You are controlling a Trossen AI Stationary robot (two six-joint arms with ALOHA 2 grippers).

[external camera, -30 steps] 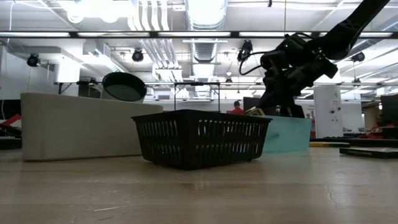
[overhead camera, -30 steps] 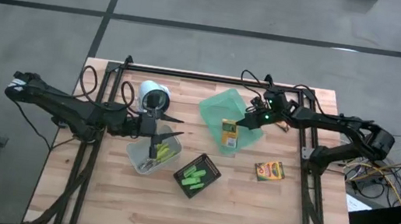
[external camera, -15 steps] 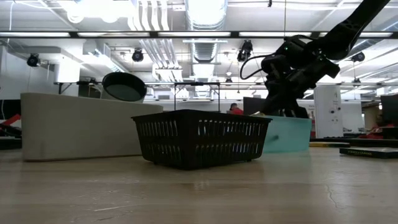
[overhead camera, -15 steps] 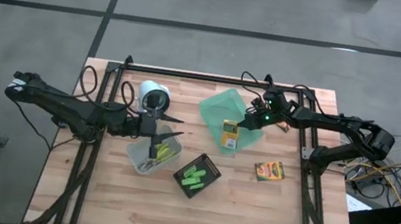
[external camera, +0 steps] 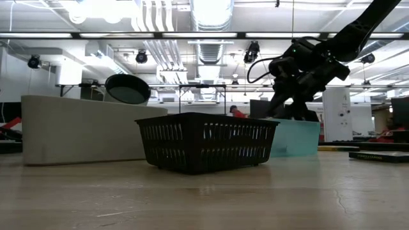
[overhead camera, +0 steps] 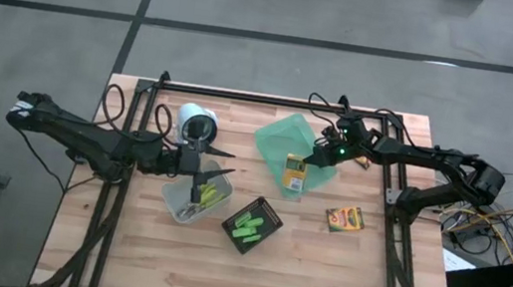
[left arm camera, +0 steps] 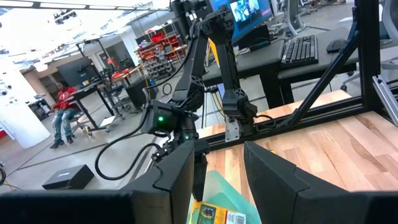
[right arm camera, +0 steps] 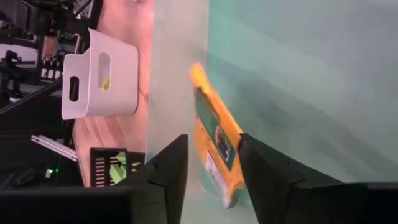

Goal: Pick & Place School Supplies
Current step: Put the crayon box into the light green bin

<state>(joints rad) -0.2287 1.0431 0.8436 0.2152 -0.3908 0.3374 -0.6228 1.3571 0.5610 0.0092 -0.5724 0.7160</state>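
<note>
One crayon box (overhead camera: 293, 170) lies in the green tray (overhead camera: 283, 134); the right pincer (overhead camera: 316, 158), open above it, should lift straight clear.

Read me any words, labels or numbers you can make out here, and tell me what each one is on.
None can be read.
Crayon box in the green tray: printing too blurred, also in the right wrist view.
Crayon box on the table: printing too small.
Monitor in the room: screen content unreadable.
</note>
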